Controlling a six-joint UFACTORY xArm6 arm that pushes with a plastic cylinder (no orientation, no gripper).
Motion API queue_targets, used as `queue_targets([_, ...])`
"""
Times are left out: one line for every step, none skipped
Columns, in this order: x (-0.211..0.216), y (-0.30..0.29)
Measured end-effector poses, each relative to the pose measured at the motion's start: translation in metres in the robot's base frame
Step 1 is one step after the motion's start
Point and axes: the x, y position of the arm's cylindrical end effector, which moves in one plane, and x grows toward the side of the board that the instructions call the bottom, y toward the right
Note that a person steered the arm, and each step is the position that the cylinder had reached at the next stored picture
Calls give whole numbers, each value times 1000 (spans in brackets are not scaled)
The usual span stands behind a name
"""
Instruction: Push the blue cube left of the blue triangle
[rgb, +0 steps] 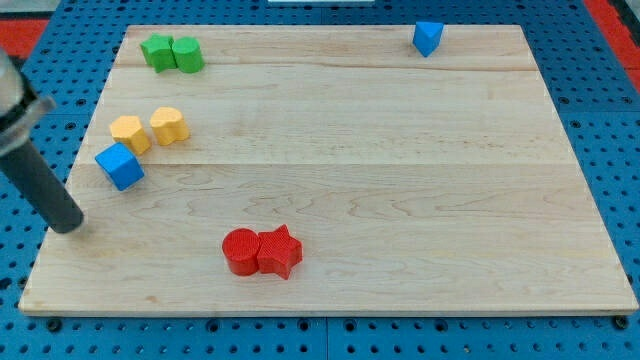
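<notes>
Wooden board (400, 200) lies on a blue pegboard (610, 120). I have no claw on this arm, only the dark rod (35, 175); my tip (68, 228) sits at the board's left edge, near the blue cube (120, 166), below and left of it, not touching. Blue triangle (428, 37) is well apart at the view's top right. Red cylinder (241, 251) touches red star (281, 251). Two green blocks (172, 52) touch; two yellow blocks (150, 128) sit just above the cube.
</notes>
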Motion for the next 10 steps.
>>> queue_targets([-33, 4])
queue_targets([-87, 75])
queue_targets([-128, 166])
queue_targets([-142, 247])
queue_targets([-177, 305])
queue_targets([-221, 360])
queue_targets([-243, 383])
queue_targets([-231, 365])
queue_targets([-241, 346])
queue_targets([-262, 344])
